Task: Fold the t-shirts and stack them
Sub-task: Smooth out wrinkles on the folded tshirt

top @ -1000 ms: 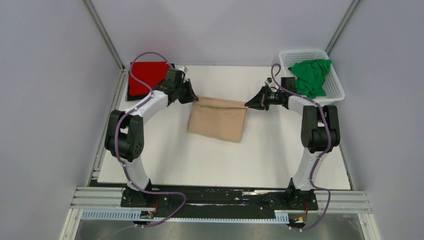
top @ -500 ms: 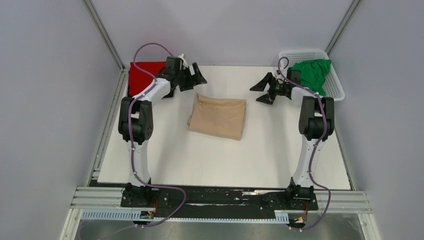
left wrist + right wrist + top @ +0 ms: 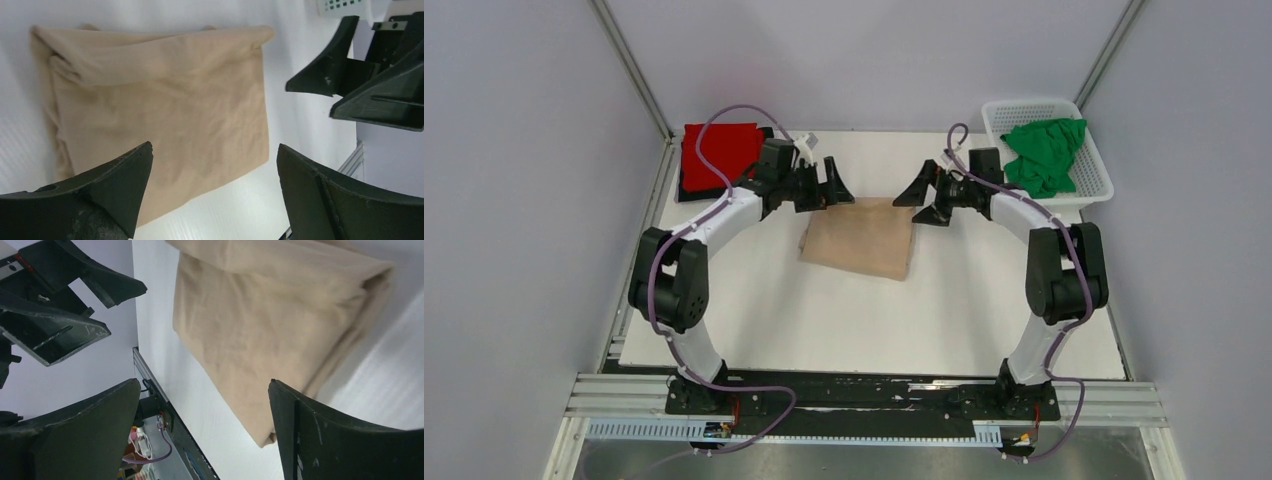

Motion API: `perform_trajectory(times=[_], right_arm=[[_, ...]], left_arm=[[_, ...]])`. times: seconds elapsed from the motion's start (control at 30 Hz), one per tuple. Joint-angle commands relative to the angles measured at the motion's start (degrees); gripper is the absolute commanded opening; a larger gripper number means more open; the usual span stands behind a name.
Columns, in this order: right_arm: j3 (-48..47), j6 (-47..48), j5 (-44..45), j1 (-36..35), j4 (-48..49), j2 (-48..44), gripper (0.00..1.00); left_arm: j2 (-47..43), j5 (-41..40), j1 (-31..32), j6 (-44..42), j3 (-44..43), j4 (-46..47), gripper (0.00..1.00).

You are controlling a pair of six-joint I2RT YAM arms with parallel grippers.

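At the near edge, the two arm bases are seen bolted to a black base plate (image 3: pixel 864 398). Beyond it a white table (image 3: pixel 844 320) is spread, matte and bare in front. The beige t-shirt (image 3: pixel 861 240) is laid at mid-table, folded to a rough rectangle, with its far edge bunched and slightly uneven in the wrist views. Just past that far edge the left gripper (image 3: pixel 832 185) and the right gripper (image 3: pixel 921 198) are held above the corners, both with fingers spread wide and nothing pinched.

The fold of this shirt is judged to be nearly or fully done. The next move is expected to call for both far corners to be gripped cleanly through all layers, so that the shirt can be folded once more or carried to the stack without being pulled open.

Farther back, a folded red t-shirt (image 3: pixel 717 148) is seen at the far left corner, and a crumpled green t-shirt (image 3: pixel 1044 155) is held in a white basket (image 3: pixel 1034 104) at the far right. The cell is enclosed by plain grey walls (image 3: pixel 854 60).
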State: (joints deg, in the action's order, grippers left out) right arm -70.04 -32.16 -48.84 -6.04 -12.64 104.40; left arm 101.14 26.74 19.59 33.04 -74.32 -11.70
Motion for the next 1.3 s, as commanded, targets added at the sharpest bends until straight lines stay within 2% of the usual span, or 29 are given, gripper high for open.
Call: perform_trajectory(times=[0.0,0.17,0.43,0.77,0.93,1.03,1.17,1.27], right_arm=[[-2.7,1.1,0.3,-3.1,1.5,1.5,1.00],[-9.8,-0.6,0.3,-3.6,3.2,8.8,1.00],[-19.3,-2.3,2.4,-3.3,3.7,18.1,1.00],[-20.2,-3.2,4.1,-2.9,3.7,23.4,1.00],[-18.7,-3.5,5.6,-3.0,3.7,25.1,1.00],[-16.9,-4.0,6.9,-2.7,3.8,25.4,1.00],[-12.7,-4.6,7.7,-2.6,4.0,24.7,1.00],[-7.3,-3.5,7.2,-2.8,4.5,21.1,1.00]], left_arm=[[1.8,-0.6,1.7,-2.7,-2.1,-0.1,1.00],[8.9,-4.8,1.7,-5.8,-10.9,-3.7,1.00],[21.7,-4.5,0.0,-6.6,-24.7,-6.8,1.00],[31.5,-3.4,-1.7,-3.4,-29.7,-3.8,1.00],[34.4,-0.2,-1.4,-0.7,-28.5,-2.4,1.00],[33.0,-0.8,-1.2,-0.6,-24.9,-2.7,1.00],[26.9,-5.6,-0.8,0.3,-13.8,-2.1,1.00],[20.7,-12.2,1.0,0.6,-4.9,-3.6,1.00]])
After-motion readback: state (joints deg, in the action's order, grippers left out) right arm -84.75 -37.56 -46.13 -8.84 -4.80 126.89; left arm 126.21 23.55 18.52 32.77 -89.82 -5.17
